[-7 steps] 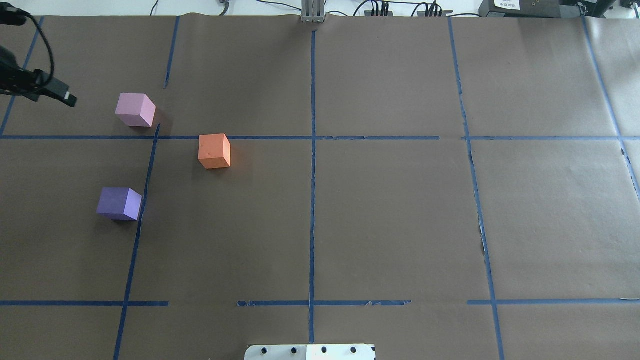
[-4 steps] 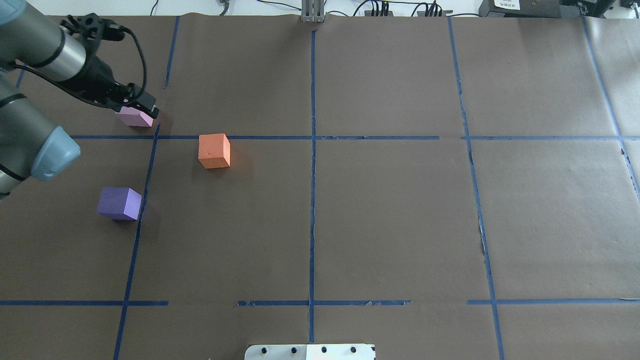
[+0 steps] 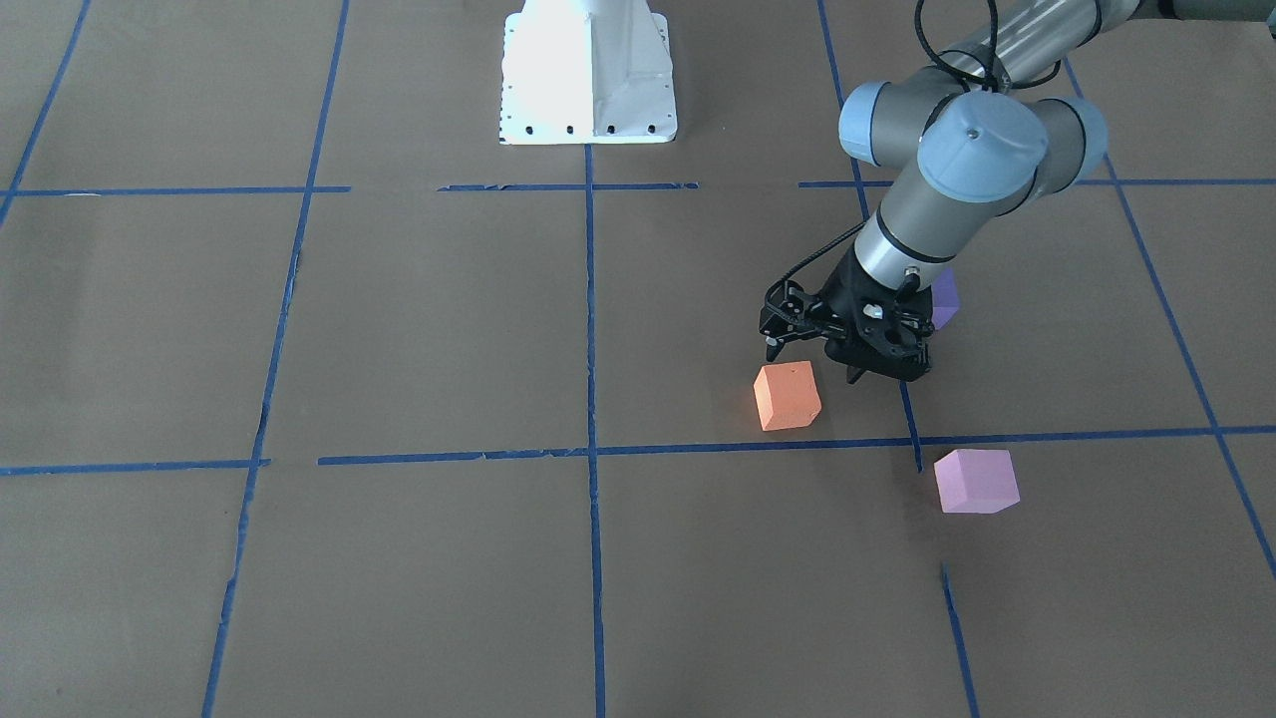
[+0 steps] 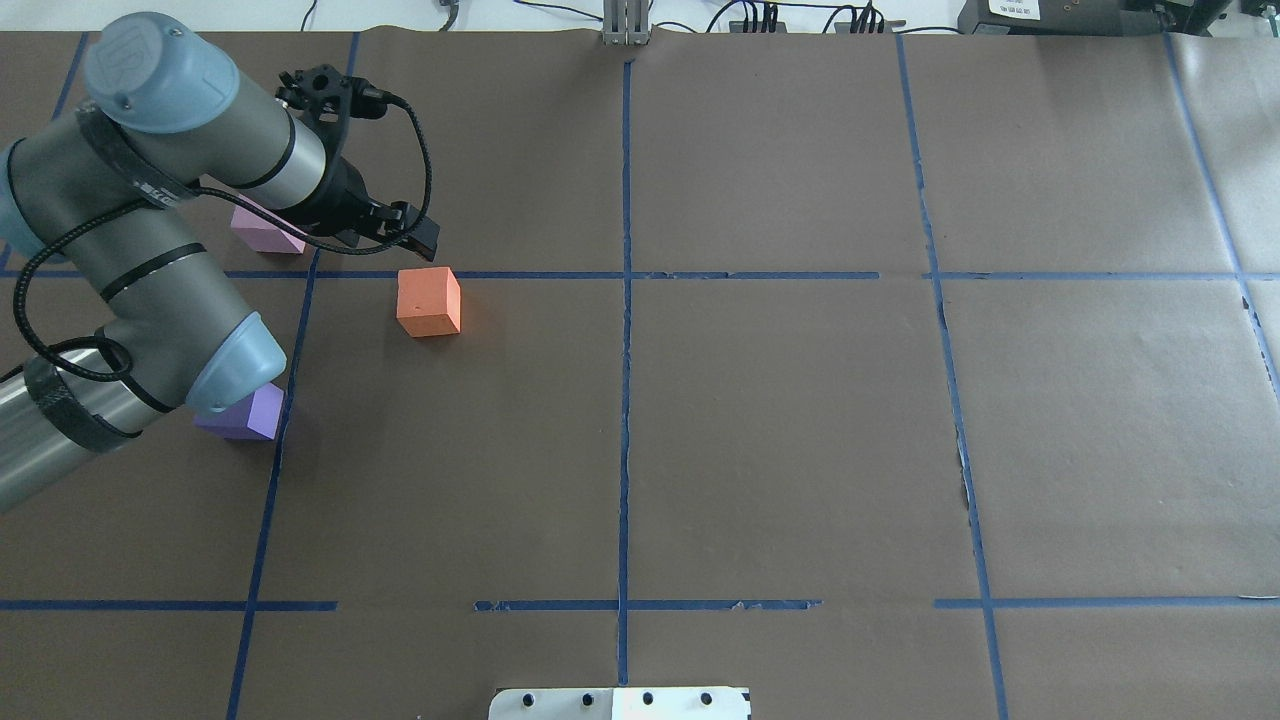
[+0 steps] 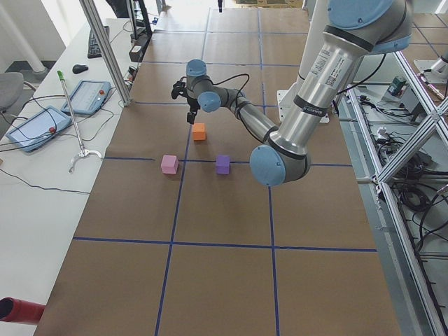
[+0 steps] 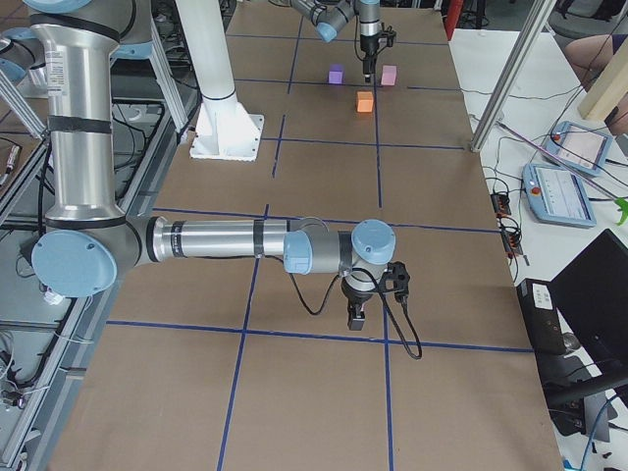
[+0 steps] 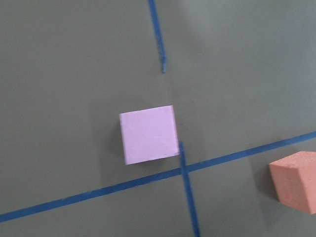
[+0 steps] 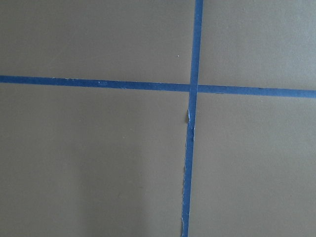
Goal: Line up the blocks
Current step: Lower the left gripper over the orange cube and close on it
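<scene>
Three foam cubes lie apart on the brown paper. The orange block [image 4: 428, 302] is nearest the middle. The pink-lilac block [image 4: 262, 230] sits far left and is partly hidden by my left arm. The violet block [image 4: 248, 415] sits nearer me, half under the arm's elbow. My left gripper [image 4: 424, 238] hangs just beyond the orange block without touching it, fingers open and empty; in the front view it [image 3: 855, 375] is beside the orange block [image 3: 787, 395]. The left wrist view shows the pink block [image 7: 148, 134]. My right gripper [image 6: 355, 319] hovers far from the blocks; it is empty, but I cannot tell whether it is open or closed.
Blue tape lines [image 4: 625, 400] grid the paper. The white robot base plate [image 3: 588, 70] stands at my edge of the table. A metal post [image 4: 625, 25] stands at the far edge. Teach pendants [image 5: 84, 94] lie on the side table beyond.
My left arm has swung in from the left edge, passed over the pink-lilac block and now reaches just beyond the orange block. No block has moved.
</scene>
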Tool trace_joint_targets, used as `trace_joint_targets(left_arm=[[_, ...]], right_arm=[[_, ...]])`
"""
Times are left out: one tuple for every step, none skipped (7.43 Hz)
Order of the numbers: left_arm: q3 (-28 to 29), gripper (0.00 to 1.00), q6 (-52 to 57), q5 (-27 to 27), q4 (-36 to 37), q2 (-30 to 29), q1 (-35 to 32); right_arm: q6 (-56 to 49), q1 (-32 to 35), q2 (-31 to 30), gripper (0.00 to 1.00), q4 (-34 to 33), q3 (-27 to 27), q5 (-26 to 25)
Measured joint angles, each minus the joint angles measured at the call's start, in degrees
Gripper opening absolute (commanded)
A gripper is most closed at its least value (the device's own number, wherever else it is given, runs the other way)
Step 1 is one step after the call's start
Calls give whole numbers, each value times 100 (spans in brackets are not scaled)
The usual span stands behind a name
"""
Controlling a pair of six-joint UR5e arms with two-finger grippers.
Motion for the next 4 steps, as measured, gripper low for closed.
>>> trace_joint_targets(left_arm=[[19,100,-492,87,13,-40,126],[49,100,-938,134,31,-58,193],[86,100,-1169,147,94,-62,225],[105,100,-1253,146,253,-65,236]], right_arm=[[0,0,0,100,2,0,0],[0,0,0,100,4,0,1],[0,0,0,100,4,0,-1],[0,0,0,100,4,0,-3]])
